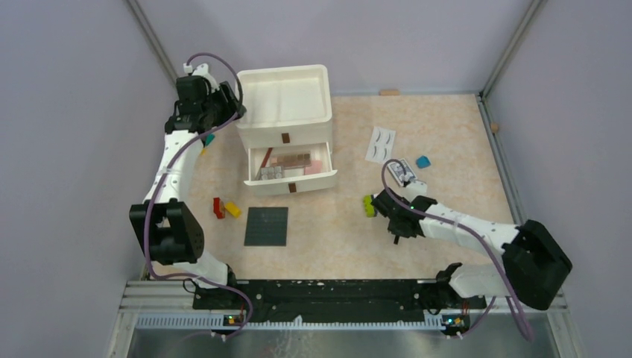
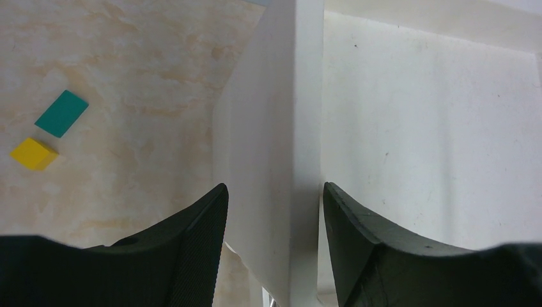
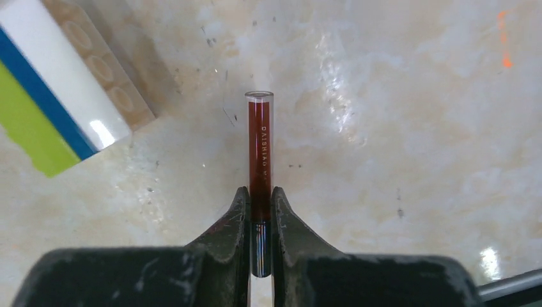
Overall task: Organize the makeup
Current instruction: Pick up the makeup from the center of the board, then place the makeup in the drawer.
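Right claw (image 3: 259,193) grips red tube (image 3: 259,141), protruding forward.

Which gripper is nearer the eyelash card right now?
Right. The right gripper, shut on a dark red tube, sits on the near side of the eyelash card; the left gripper straddles the left wall of the white organizer.

Pink and brown makeup (image 1: 298,160) in the open drawer (image 1: 313,181) of the white drawer unit (image 1: 285,128), eyelash card (image 1: 381,144) nearby
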Robot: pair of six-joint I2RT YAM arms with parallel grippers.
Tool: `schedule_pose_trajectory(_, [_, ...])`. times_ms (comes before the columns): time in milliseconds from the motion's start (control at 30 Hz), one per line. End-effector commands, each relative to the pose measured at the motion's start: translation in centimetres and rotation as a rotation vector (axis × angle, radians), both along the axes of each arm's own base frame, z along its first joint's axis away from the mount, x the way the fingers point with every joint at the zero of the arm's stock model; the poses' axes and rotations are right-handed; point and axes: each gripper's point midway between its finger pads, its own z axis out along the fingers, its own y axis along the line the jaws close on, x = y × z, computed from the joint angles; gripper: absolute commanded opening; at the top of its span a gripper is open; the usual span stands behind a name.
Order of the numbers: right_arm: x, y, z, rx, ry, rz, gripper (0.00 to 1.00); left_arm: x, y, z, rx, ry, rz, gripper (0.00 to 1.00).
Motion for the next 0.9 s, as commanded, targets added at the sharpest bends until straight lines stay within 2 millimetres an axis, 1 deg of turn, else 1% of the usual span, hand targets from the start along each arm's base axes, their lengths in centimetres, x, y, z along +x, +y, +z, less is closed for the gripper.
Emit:
schedule_pose_trajectory(0, [4.2,-0.7,8.4,-0.045,-0.267,0.081,0.0,-0.3,-0.1,2.5,-0.017,-0.085,-0.025,0.62])
schedule_pose_trajectory(67, [6.9,1.4,13.3,0.021,-0.429,0.145,0.0,-0.3,0.3,2.8,-0.03,-0.087,-0.023,0.62])
schedule_pose_trajectory(133, [9.2,4.9,18.0,0.131,-0.571,0.258,0.0,-0.4,0.5,2.9,-0.041,-0.095,-0.021,0.62])
schedule_pose_trajectory(200, [10.6,9.4,22.1,0.258,-0.675,0.417,0.0,-0.5,0.6,3.4,-0.053,-0.113,-0.03,0.62])
schedule_pose_trajectory(233, [11.0,12.1,24.0,0.307,-0.724,0.549,0.0,-0.6,0.6,3.6,-0.054,-0.12,-0.031,0.62])
schedule_pose_trajectory(267, [10.9,15.3,25.1,0.357,-0.758,0.723,0.0,-0.6,0.7,3.7,-0.053,-0.123,-0.03,0.62])
schedule_pose_trajectory(300, [10.1,18.1,26.2,0.393,-0.775,0.904,0.0,-0.7,0.9,3.8,-0.047,-0.126,-0.026,0.62])
schedule_pose_trajectory(333, [10.0,19.6,26.7,0.373,-0.779,1.012,0.0,-0.7,1.0,3.8,-0.041,-0.127,-0.02,0.62])
schedule_pose_trajectory(400, [10.3,21.6,27.0,0.284,-0.785,1.206,0.0,-0.8,1.3,3.9,-0.039,-0.129,-0.013,0.62])
schedule_pose_trajectory(467, [10.4,23.1,26.0,0.18,-0.77,1.412,0.0,-0.9,1.4,4.2,-0.043,-0.139,-0.014,0.62])
schedule_pose_trajectory(533, [10.8,24.3,25.5,0.079,-0.768,1.585,0.0,-0.8,1.5,4.0,-0.048,-0.134,-0.012,0.62])
schedule_pose_trajectory(633, [11.8,25.6,25.0,-0.091,-0.796,1.79,0.0,-0.8,1.6,3.9,-0.059,-0.132,-0.014,0.61])
schedule_pose_trajectory(733, [13.2,26.5,25.0,-0.297,-0.861,1.91,0.0,-0.8,1.8,4.1,-0.062,-0.137,-0.011,0.61])
schedule_pose_trajectory(767, [13.7,26.8,24.8,-0.383,-0.877,1.943,0.27,-0.8,1.9,4.0,-0.065,-0.136,-0.011,0.62])
schedule_pose_trajectory(800, [14.6,27.0,24.6,-0.455,-0.875,1.921,0.46,-0.8,1.9,4.1,-0.067,-0.138,-0.013,0.62])
schedule_pose_trajectory(833, [15.4,27.0,24.3,-0.505,-0.855,1.895,0.53,-0.8,1.8,4.0,-0.068,-0.138,-0.015,0.61])
schedule_pose_trajectory(867, [16.1,27.2,24.4,-0.514,-0.842,1.869,0.56,-0.8,1.9,4.0,-0.068,-0.138,-0.016,0.61])
